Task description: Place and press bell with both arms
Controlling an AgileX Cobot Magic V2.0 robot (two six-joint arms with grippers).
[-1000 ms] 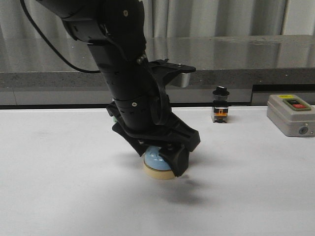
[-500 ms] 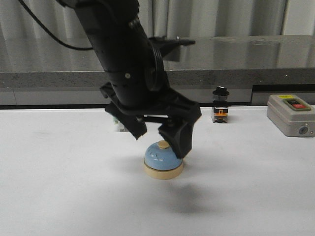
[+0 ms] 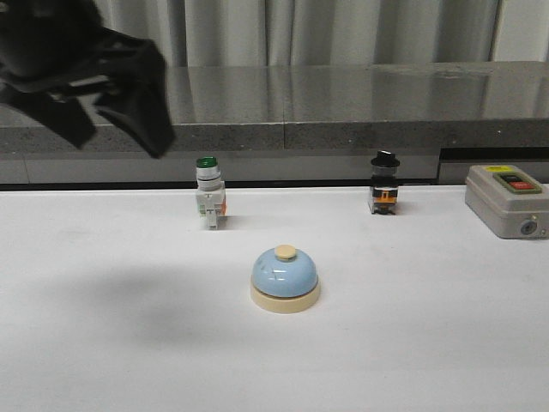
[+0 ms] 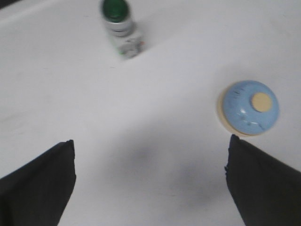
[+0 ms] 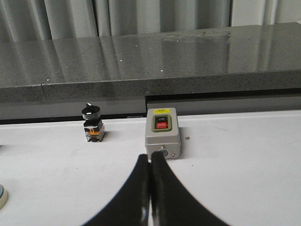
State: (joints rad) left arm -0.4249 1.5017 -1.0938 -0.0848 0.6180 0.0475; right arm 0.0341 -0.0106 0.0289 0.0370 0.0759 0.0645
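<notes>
The light-blue bell (image 3: 285,279) with its cream base and button stands upright on the white table (image 3: 412,343), free of both grippers. My left gripper (image 3: 107,118) is open and empty, raised high at the far left, well away from the bell. In the left wrist view the bell (image 4: 242,107) lies beyond the tip of one of the wide-apart fingers (image 4: 256,183), and the left gripper (image 4: 150,145) holds nothing. My right gripper (image 5: 150,159) is shut and empty, high over the table and pointing at the grey box. A sliver of the bell's base (image 5: 2,197) shows at that view's edge.
A green-capped white push-button switch (image 3: 208,199) stands behind the bell to its left; it also shows in the left wrist view (image 4: 120,26). A black-knobbed switch (image 3: 383,184) stands behind to its right. The grey box with red and green buttons (image 3: 506,199) sits far right. A grey stone ledge (image 3: 343,103) runs along the back.
My left gripper opened off the bell, then rose and swung away up and to the left. The bell stays where it was set down.
</notes>
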